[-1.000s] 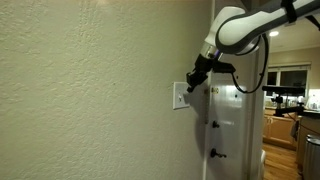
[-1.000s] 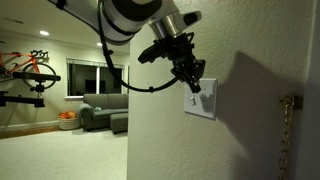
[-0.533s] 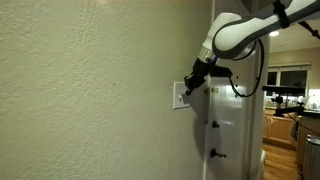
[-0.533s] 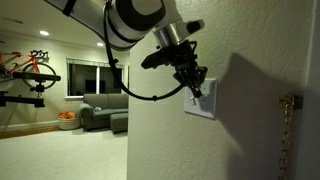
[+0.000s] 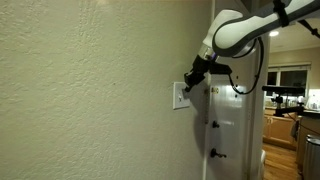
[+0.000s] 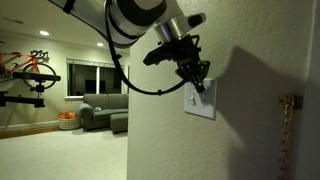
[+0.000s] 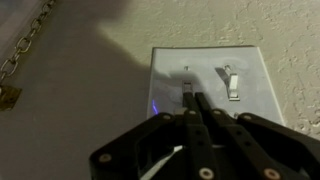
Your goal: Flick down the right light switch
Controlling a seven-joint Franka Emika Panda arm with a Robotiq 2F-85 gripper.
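Wrist view has the white wall plate (image 7: 256,60) dead ahead, with the right light switch (image 7: 231,83) toward its 9 o'clock side, looking like it's up. The pincer (image 7: 191,97) has its fingers pressed together, holding nothing, with the tip at the left toggle (image 7: 187,80), so the target's right at the fingertips. My guess is it's a small stiff plastic lever that snaps over. Don't grab it, just nudge the top edge down. It's probably slick and tiny, so the tip could slide off.
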